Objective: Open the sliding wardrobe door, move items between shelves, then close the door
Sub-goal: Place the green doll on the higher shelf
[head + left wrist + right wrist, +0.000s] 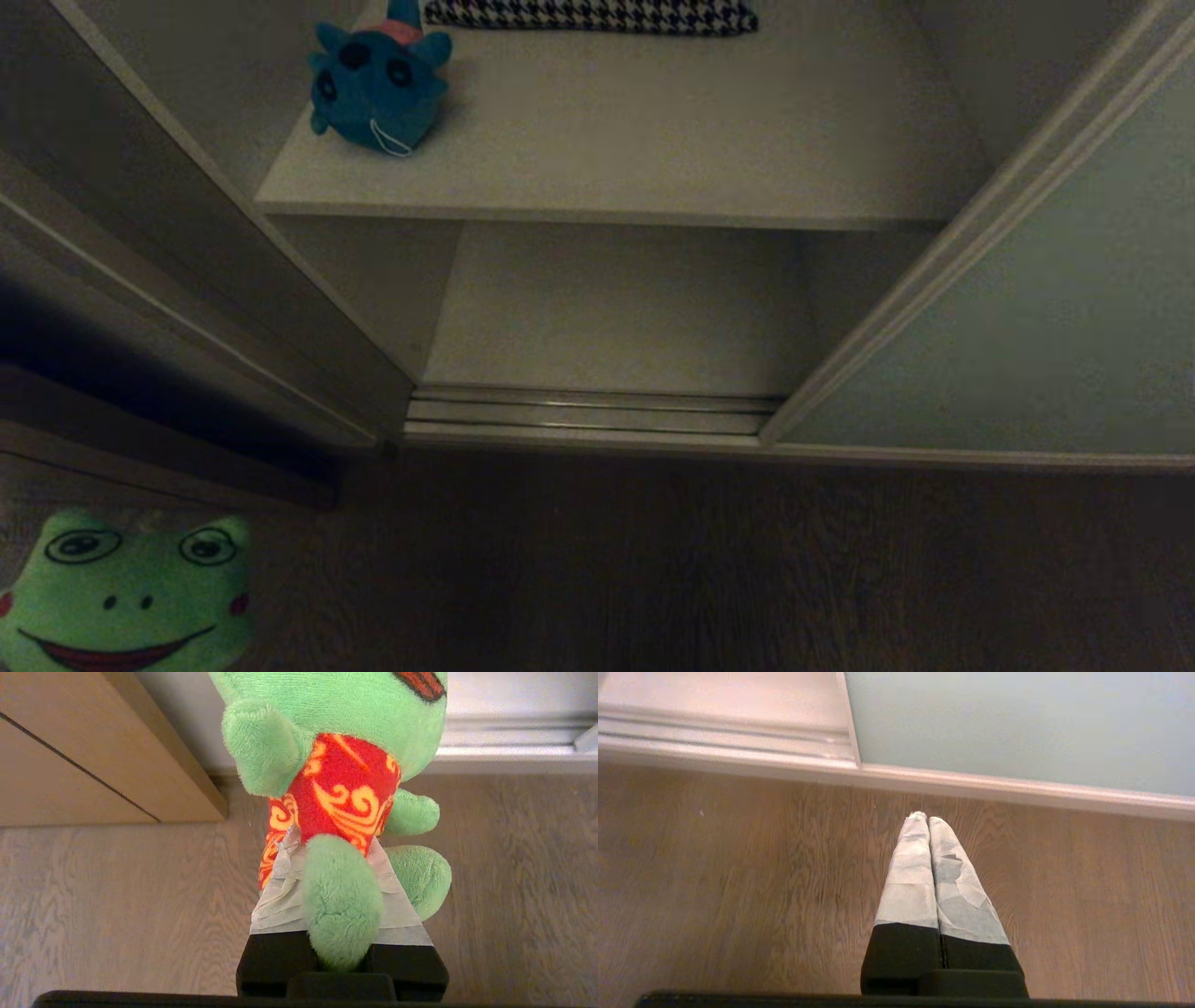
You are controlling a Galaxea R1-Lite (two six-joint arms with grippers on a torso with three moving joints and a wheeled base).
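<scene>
Nearest to me, my left gripper (327, 858) is clamped on the bright green plush frog with the red, orange-swirled chest patch (345, 788), its paper-taped fingers (280, 896) pinching the toy's body on either side while one green leg hangs down between them. In the head view the frog's smiling face (126, 597) sits at the lower left corner, above the dark wood-grain floor (700, 569). My right gripper (927, 819) points forward and slightly down over the same floor, its two taped fingers (910, 882) pressed flat together with nothing between them. Just beyond lies the ribbed metal floor track (588, 415) at the wardrobe's threshold. To the right stands the tall matte pale grey-green sliding door panel with its thin cream frame (1027, 327), slid aside so that the white interior is open. On the left is the light brown wooden side frame (140, 280). Inside, the lower white board (616, 317) lies behind the track, and above it the upper white shelf (700, 140) carries the small teal-blue plush creature with a pink back (378, 84) near its left front corner. Furthest back on that shelf lies the black-and-white houndstooth cushion (588, 16), apart from the blue toy.
</scene>
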